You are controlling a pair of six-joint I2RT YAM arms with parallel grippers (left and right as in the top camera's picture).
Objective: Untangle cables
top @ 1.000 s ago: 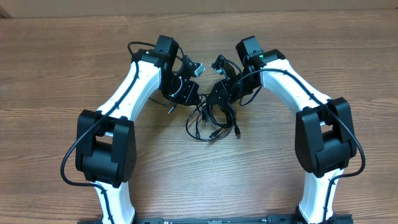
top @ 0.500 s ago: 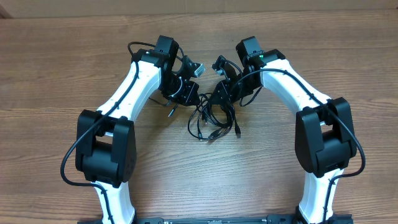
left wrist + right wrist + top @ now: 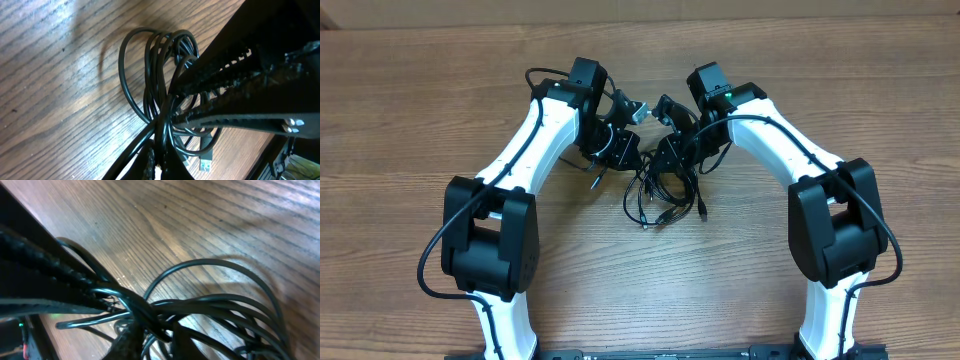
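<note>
The cables (image 3: 660,198) are a knot of thin black loops on the wooden table between my two arms. My left gripper (image 3: 636,168) sits at the knot's upper left and is shut on a few strands. In the left wrist view its fingers (image 3: 161,161) pinch the strands just below the loops of the cables (image 3: 150,65). My right gripper (image 3: 666,166) presses in from the upper right, almost touching the left one. In the right wrist view the right gripper (image 3: 157,341) has its jaws narrow, with strands of the cables (image 3: 225,300) caught between them.
A USB plug (image 3: 205,163) lies at the bundle's lower edge, and loose plug ends (image 3: 703,212) lie on the wooden table (image 3: 760,300) toward the front. Thicker arm wiring (image 3: 535,75) loops behind the left wrist. The right gripper's serrated fingers (image 3: 225,85) cross the left wrist view.
The right arm's wrist has shifted a little left, toward the left gripper, and its jaws closed in on the strands. The left arm and the bundle have barely moved.
</note>
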